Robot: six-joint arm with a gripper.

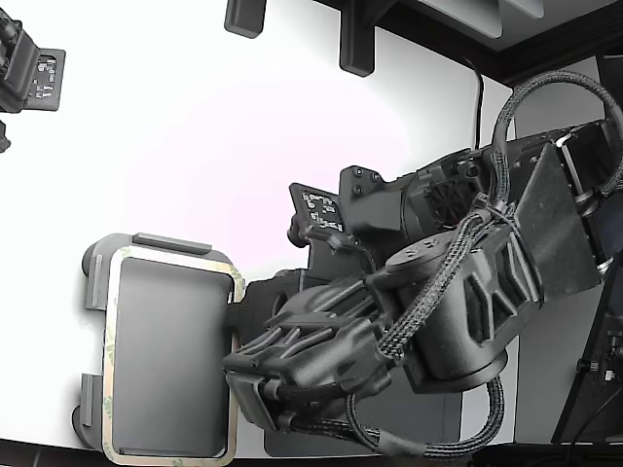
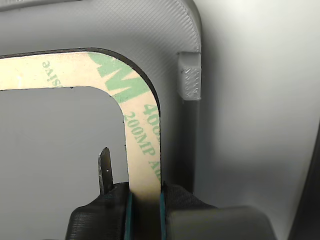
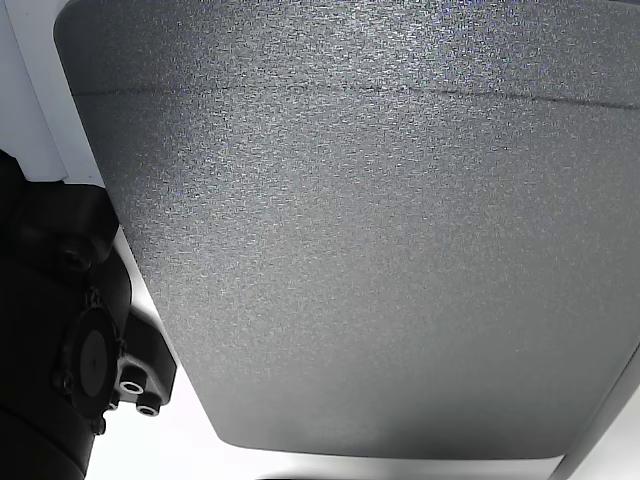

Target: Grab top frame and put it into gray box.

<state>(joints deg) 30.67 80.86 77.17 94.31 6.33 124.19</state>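
On a white table (image 1: 195,126), toward the exterior view's lower left, a thin tan top frame (image 1: 110,321) lies over the gray box (image 1: 97,277), its open centre showing the box's flat gray floor. Seen from the exterior view, the frame follows the box's rounded-rectangle outline, with the box's raised tabs standing just outside it on the far edge and on the side toward the view's left. The wrist view shows the top frame (image 2: 142,130) at close range: a flat beige band with a dark thin edge, curving through a rounded corner and printed with pale green lettering and large green marks. Beside that corner rises the gray box (image 2: 165,35) wall, textured and light gray, with one blocky tab (image 2: 190,75) just outside the band.

The claw (image 2: 145,205) is closed on the frame, its two dark pads pinching one straight side of the band from either face, teal strips showing where pad meets frame; a thin metal blade stands next to the inner pad. In the exterior view the black arm (image 1: 438,292) reaches in from the right, its wrist at the frame's near long side. A dark gray mat (image 3: 380,230) with a pebbled surface fills the other view, resting on the white table. Whether the frame sits fully seated in the box cannot be told.
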